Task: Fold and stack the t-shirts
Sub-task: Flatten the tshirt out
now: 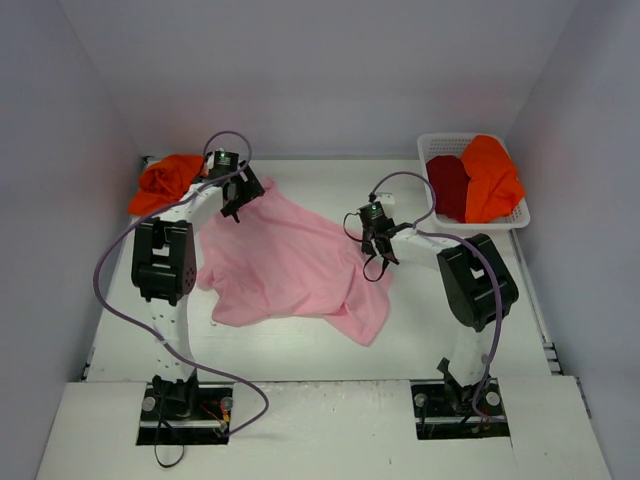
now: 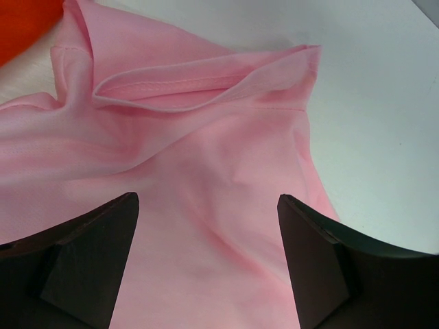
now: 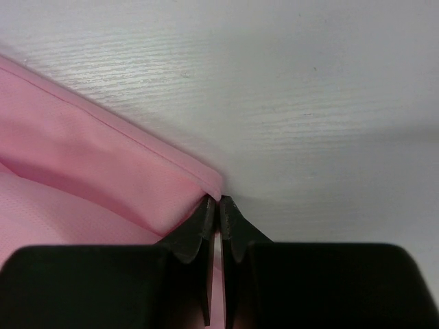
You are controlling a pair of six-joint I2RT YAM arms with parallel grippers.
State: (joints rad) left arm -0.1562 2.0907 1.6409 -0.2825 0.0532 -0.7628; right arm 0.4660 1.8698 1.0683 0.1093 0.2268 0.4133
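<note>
One pink t-shirt [image 1: 290, 260] fronts two orange t-shirts [image 1: 165, 180] [image 1: 490, 175], one dark-red t-shirt [image 1: 447, 185].

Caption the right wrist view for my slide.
Right gripper shut on the pink t-shirt at its hemmed edge, white table beyond.

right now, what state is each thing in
pink t-shirt, unfolded, rumpled on the table
left orange t-shirt, bunched at the far left corner
basket, upright, holding two shirts
right orange t-shirt, heaped in the basket
dark red t-shirt, heaped in the basket
left gripper, jaws open over the pink t-shirt
right gripper, jaws shut on the pink t-shirt's hem
</note>
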